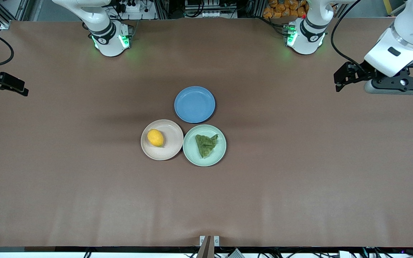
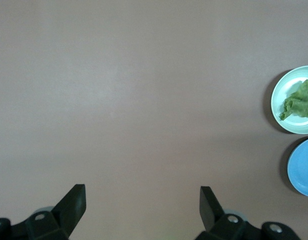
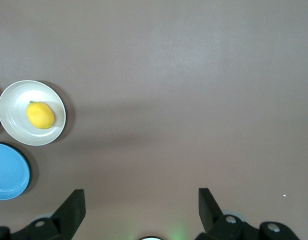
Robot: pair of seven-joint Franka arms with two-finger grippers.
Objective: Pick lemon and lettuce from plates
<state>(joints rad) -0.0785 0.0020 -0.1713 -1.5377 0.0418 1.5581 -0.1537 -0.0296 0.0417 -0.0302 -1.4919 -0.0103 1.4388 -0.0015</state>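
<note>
The lemon (image 1: 155, 137) lies on the beige-pink plate (image 1: 163, 154) in the middle of the table. The lettuce (image 1: 206, 144) lies on the mint green plate (image 1: 192, 154), which touches the beige plate on the side toward the left arm's end. My left gripper (image 1: 337, 83) is open and empty, up over bare table at the left arm's end. My right gripper (image 1: 24, 90) is open and empty over the table edge at the right arm's end. The left wrist view shows the open left gripper (image 2: 142, 200), the lettuce (image 2: 299, 101) and the mint plate (image 2: 277, 97). The right wrist view shows the open right gripper (image 3: 142, 200), the lemon (image 3: 40, 115) and the beige plate (image 3: 16, 100).
An empty blue plate (image 1: 194, 104) sits just farther from the front camera than the two plates, close to them. It also shows in the left wrist view (image 2: 304, 167) and the right wrist view (image 3: 8, 172). Brown tabletop (image 1: 299, 179) spreads wide around the plates.
</note>
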